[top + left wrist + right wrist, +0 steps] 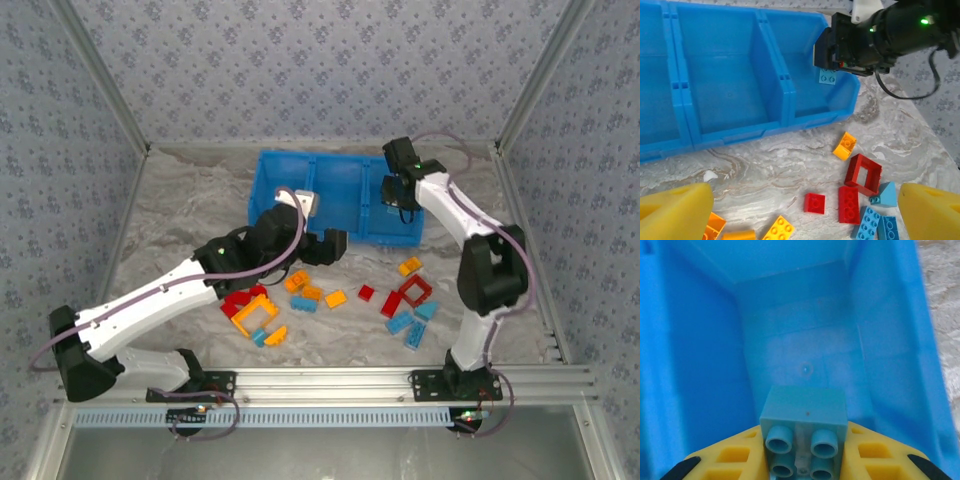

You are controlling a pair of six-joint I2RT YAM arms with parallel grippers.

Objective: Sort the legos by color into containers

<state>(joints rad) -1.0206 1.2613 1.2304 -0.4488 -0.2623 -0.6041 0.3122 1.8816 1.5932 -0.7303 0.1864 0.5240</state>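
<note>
The blue three-compartment bin (pixel 340 195) stands at the back of the table. My right gripper (pixel 400 200) hangs over its right compartment (pixel 805 340), shut on a light blue brick (pixel 804 432) with four studs facing the camera. The left wrist view shows the same brick (pixel 828 76) under that gripper, above the bin's right end (pixel 840 100). My left gripper (pixel 805 215) is open above the table in front of the bin (pixel 775 65), holding nothing. Below it lie a small red brick (pixel 815 203), a red frame (pixel 863 173) and an orange brick (pixel 845 145).
Loose bricks are scattered in front of the bin: an orange frame (pixel 255 315) and red pieces at the left, a red frame (pixel 415 290) and light blue bricks (pixel 410 325) at the right. Metal frame posts and patterned walls close in the table.
</note>
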